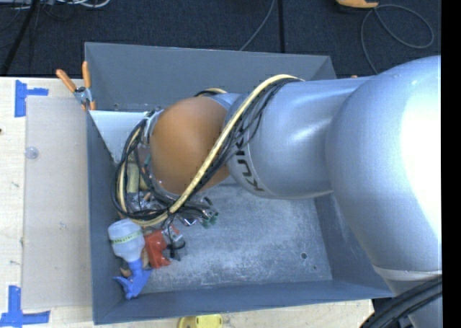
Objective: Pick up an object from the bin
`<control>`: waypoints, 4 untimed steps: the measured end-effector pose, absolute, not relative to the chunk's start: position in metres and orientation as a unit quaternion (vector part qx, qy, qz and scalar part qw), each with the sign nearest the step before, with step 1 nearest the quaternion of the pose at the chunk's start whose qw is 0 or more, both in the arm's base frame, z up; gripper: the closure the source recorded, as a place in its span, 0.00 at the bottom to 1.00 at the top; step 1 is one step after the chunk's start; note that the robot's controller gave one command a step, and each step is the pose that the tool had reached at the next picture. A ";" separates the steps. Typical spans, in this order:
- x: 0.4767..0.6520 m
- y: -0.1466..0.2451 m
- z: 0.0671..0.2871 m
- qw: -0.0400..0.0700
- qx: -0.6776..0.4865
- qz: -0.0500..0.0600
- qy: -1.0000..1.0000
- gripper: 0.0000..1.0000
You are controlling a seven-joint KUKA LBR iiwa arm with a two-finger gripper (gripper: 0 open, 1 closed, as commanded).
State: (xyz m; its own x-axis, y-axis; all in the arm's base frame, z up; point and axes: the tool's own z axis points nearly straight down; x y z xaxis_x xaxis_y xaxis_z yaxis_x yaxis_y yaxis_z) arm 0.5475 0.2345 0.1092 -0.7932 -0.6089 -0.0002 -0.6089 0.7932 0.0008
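Heap (140, 256) in bin (274, 251) lower-left corner

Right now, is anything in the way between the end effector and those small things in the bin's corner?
Nothing visible. The end effector hangs right beside the red piece, with a white cup and blue toy close by.

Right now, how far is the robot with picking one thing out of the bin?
Done: the arm's orange-covered wrist is down inside the bin, at its left side. In hand: it hangs just above a small cluster, a red piece, a pale white thing and a blue piece. Left: gripping and lifting; no thing is seen raised off the floor.
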 end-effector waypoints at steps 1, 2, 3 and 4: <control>0.538 0.239 0.077 0.002 0.402 0.005 -0.916 0.00; 0.554 0.240 0.079 -0.009 0.529 0.005 -0.848 1.00; 0.554 0.240 0.079 -0.010 0.529 0.005 -0.849 1.00; 0.553 0.239 0.082 -0.009 0.529 0.004 -0.849 1.00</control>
